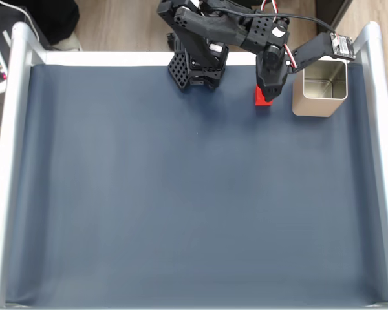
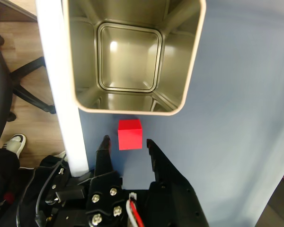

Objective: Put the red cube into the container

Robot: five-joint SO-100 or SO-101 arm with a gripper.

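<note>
Wrist view shows 1 red cube (image 2: 129, 134), 1 container (image 2: 132, 56) and 1 tool (image 2: 128, 144), its 2 black fingers (image 2: 104, 147) spread apart with the cube lying between their tips on the dark blue mat, touching neither finger as far as can be seen. Measured from the container, the cube sits just below the tin's near wall in this view, very close to it, though contact cannot be judged. The container is a square silver tin with rounded corners, standing upright and open; its shiny floor is bare, with nothing inside.

Fixed view has the same 1 red cube (image 1: 263, 99) just left of the container (image 1: 320, 90), partly covered by the arm's black tool (image 1: 268, 87) above it. The container stands at the far right end of the table (image 1: 181, 206), near the pale rail beside it, and looks empty from here too.
</note>
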